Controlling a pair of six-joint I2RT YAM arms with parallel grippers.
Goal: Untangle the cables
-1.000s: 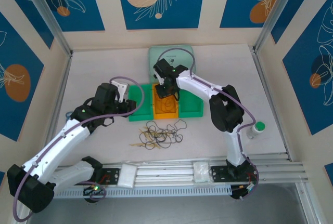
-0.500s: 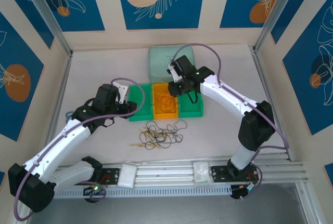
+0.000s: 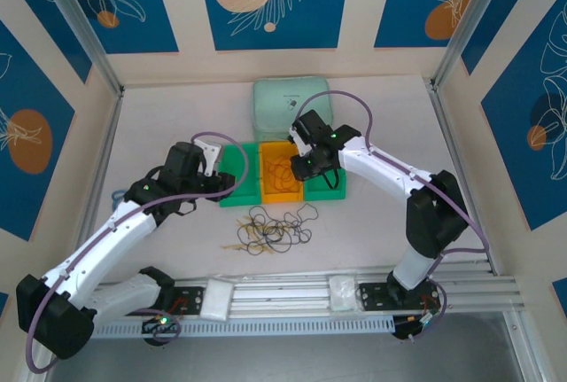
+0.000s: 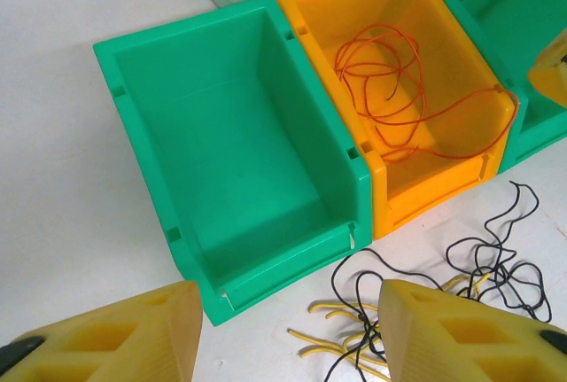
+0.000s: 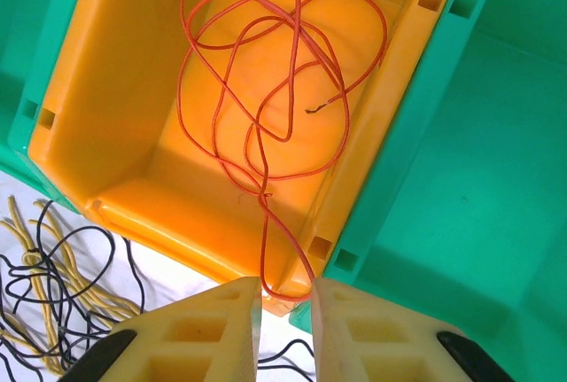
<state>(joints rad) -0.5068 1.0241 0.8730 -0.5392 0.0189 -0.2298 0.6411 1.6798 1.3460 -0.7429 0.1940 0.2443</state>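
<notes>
The orange-red cable lies coiled in the orange bin, and one loop of it hangs over the bin's near right corner. My right gripper hovers at that corner. Its jaws stand a narrow gap apart with the hanging loop between them, not pinched. Black cables and pale yellow cables lie tangled on the table in front of the bins. My left gripper is open and holds nothing. It hangs high over the left green bin's left edge, just left of the tangle.
An empty green bin stands left of the orange bin and another green bin stands right of it. Behind them stands a pale green case. A white bottle with a green cap stands at the table's right edge.
My right gripper moved right from over the middle of the orange bin to its near right corner, and its jaws narrowed. The left arm barely moved.
</notes>
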